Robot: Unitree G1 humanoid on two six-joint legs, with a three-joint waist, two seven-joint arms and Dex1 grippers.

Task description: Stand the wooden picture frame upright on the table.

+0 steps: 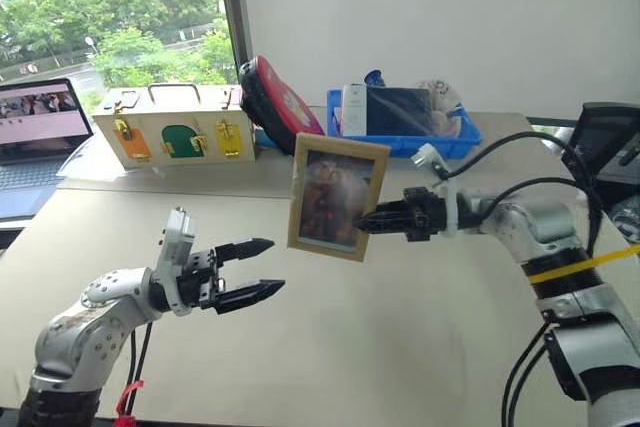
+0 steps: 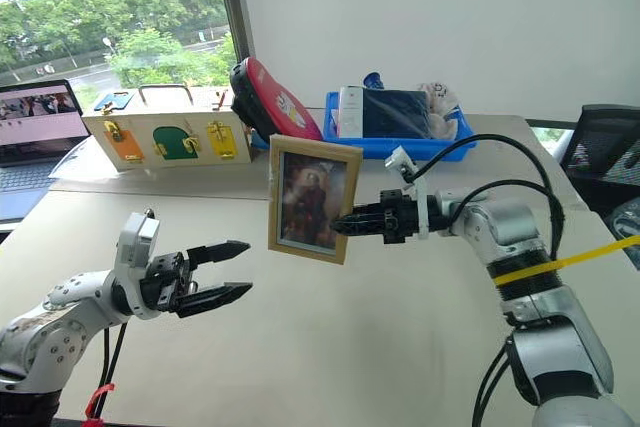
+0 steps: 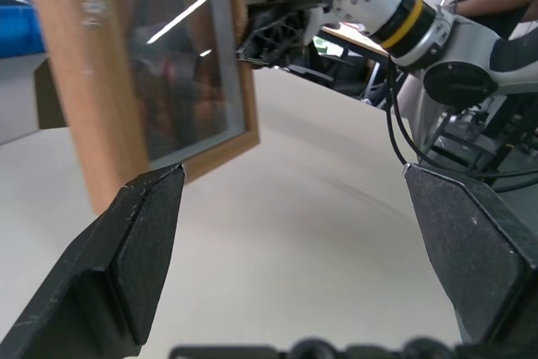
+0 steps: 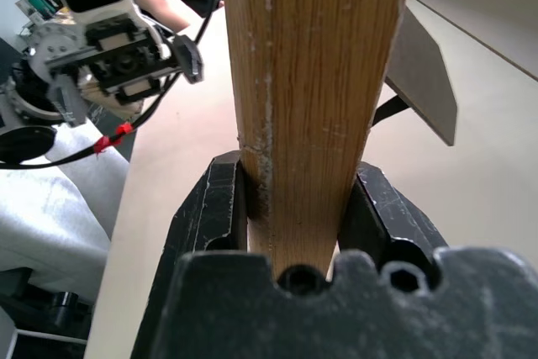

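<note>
Left claw [image 1: 262,269] gapes empty over the worktop [image 1: 380,347], wooden picture frame [image 1: 337,197] hangs upright in mid-air w/ right claw [image 1: 368,222] clamped on its side rail: light, stiff, glass-fronted so prob fragile, best held by the wood edge.

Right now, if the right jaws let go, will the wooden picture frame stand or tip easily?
The wooden picture frame looks stiff and light, pinched by one edge. It is thin, so probably tippy; its fold-out stand seems open, which should help. The glass front may be fragile.
</note>
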